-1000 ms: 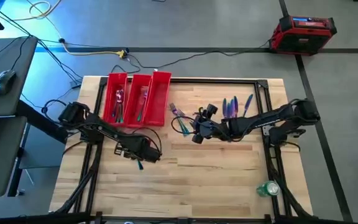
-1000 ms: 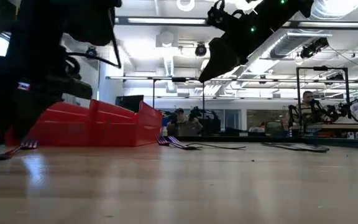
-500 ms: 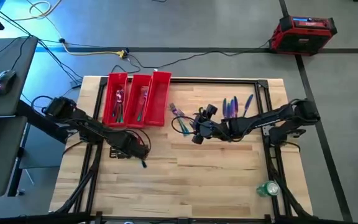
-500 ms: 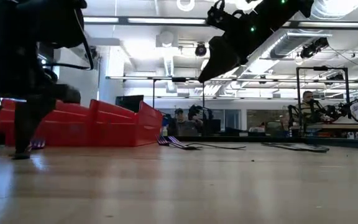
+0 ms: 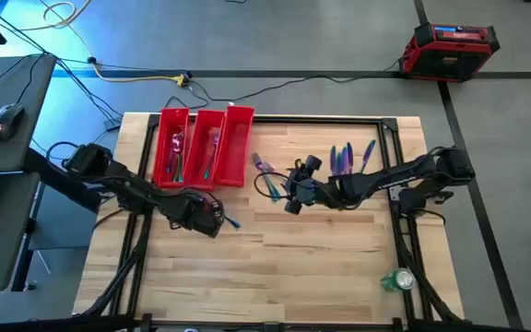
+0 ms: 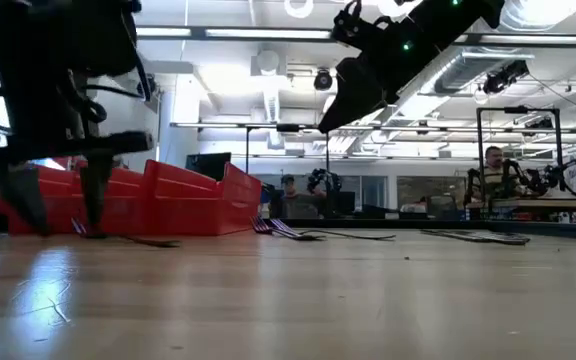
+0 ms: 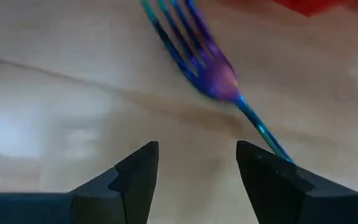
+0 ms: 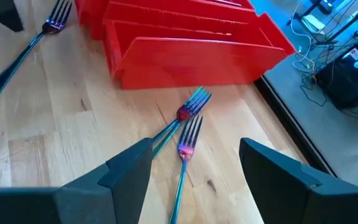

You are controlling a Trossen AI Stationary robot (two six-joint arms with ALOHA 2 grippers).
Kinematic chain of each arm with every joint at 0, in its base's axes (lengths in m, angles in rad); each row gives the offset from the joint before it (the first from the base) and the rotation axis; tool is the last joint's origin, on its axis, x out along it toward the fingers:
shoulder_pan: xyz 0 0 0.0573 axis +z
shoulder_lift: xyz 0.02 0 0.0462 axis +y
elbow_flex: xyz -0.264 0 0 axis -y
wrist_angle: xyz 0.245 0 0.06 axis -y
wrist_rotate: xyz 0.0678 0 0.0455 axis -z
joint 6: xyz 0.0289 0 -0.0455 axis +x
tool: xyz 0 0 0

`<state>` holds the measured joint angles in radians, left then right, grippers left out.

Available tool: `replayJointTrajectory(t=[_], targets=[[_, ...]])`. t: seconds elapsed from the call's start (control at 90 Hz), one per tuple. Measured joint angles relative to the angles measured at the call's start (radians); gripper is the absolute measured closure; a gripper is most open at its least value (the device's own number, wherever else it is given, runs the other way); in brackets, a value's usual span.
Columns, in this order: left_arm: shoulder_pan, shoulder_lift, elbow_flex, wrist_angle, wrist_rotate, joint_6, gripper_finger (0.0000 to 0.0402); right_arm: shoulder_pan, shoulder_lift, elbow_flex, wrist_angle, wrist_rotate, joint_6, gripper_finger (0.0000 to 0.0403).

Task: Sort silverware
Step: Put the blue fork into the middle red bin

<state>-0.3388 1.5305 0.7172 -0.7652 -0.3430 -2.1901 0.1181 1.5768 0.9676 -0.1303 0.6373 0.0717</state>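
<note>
Silverware lay scattered on the wooden table (image 5: 275, 267), largest first the red tray (image 5: 203, 146) at the far left, its three compartments holding a few pieces that were hard to make out from above. The left gripper (image 5: 212, 218) sat low just in front of the tray, fingers spread, with one loose fork (image 7: 213, 71) flat on the wood just beyond its tips, unheld. The right gripper (image 5: 289, 189) hung above mid-table, fingers spread and empty, over two crossed forks (image 8: 188, 127) near the tray's corner. More pieces (image 5: 350, 157) lay in a row farther right.
</note>
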Motion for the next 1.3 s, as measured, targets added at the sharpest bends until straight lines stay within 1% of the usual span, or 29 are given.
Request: replayJointTrajectory(t=[0.078, 0.244, 0.389, 0.489, 0.589, 0.711, 0.822, 0.933, 1.056, 1.156, 1.3], targets=[[0.002, 0.015, 0.000, 0.018, -0.031, -0.030, 0.0204, 0.000, 0.000, 0.000, 0.000, 0.000, 0.000, 0.0172], [0.004, 0.023, 0.011, 0.050, -0.071, -0.043, 0.0204, 0.000, 0.000, 0.000, -0.001, 0.000, 0.000, 0.0172], [-0.002, 0.023, 0.024, 0.072, -0.145, -0.084, 0.0204, 0.000, 0.000, 0.000, 0.000, 0.000, 0.000, 0.0172], [0.013, 0.028, 0.010, 0.064, -0.146, -0.086, 0.0204, 0.000, 0.000, 0.000, 0.000, 0.000, 0.000, 0.0172], [0.024, 0.030, -0.009, 0.078, -0.122, -0.084, 0.0204, 0.000, 0.000, 0.000, -0.001, 0.001, 0.000, 0.0172], [0.027, 0.032, -0.025, 0.083, -0.093, -0.046, 0.0204, 0.000, 0.000, 0.000, -0.001, 0.001, 0.000, 0.0172], [0.030, 0.031, -0.023, 0.074, -0.018, 0.041, 0.0214, 0.000, 0.000, 0.000, -0.001, 0.001, 0.000, 0.0172], [0.027, 0.029, -0.020, 0.057, 0.090, 0.136, 0.0240, 0.000, 0.000, 0.000, -0.001, 0.001, 0.000, 0.0172], [0.024, 0.021, -0.018, 0.007, 0.186, 0.199, 0.0277, 0.000, 0.000, 0.000, -0.001, 0.001, 0.000, 0.0172], [0.025, 0.004, -0.024, -0.011, 0.216, 0.240, 0.0306, 0.000, 0.000, 0.000, -0.001, 0.001, 0.000, 0.0172], [0.030, -0.025, -0.027, -0.019, 0.233, 0.303, 0.0343, 0.000, 0.000, 0.000, -0.001, 0.001, 0.000, 0.0172]])
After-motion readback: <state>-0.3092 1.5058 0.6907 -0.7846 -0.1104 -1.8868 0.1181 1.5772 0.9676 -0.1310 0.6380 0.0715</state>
